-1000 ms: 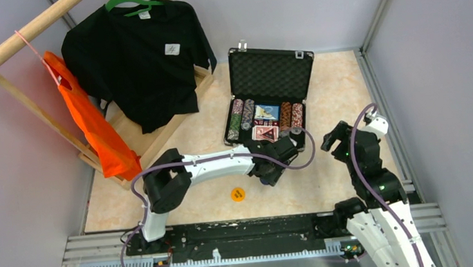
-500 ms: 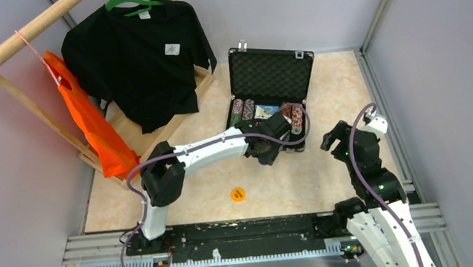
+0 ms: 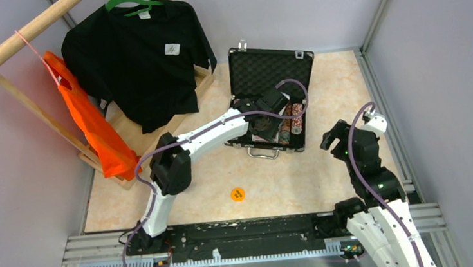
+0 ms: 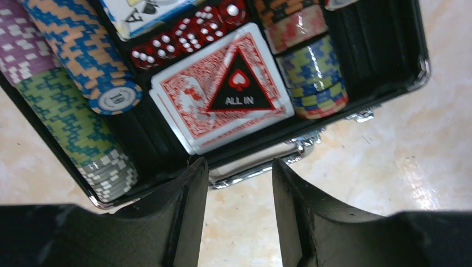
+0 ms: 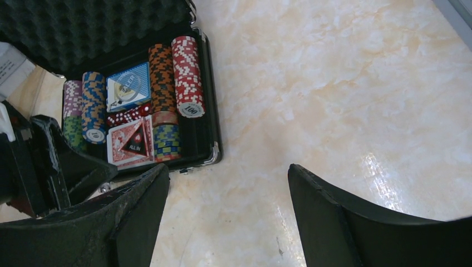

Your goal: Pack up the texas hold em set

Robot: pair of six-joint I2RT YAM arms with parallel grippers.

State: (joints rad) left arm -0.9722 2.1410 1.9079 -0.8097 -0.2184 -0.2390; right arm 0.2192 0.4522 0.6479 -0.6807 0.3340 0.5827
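Mid-table, case [image 3: 261, 73] long axis L-R, handle [image 3: 264, 152] twd front

One case [image 3: 271, 72], one triangular token [image 4: 240, 89], one round token [image 3: 238, 194]

Soft, even light fills the overhead view, bright on the pale tabletop [image 3: 340, 92] with only faint shadows, while the black T-shirt [image 3: 138, 71] sinks into near-featureless dark. In the left wrist view the left gripper [image 4: 238, 164] is a dim, soft-edged mass in the foreground. There the chips [image 4: 83, 50] at top left are slightly blurred and glare whitens the tabletop at right. The right wrist view is sharper, with a bright sheen on the marble and the right gripper [image 5: 228, 169] underexposed.
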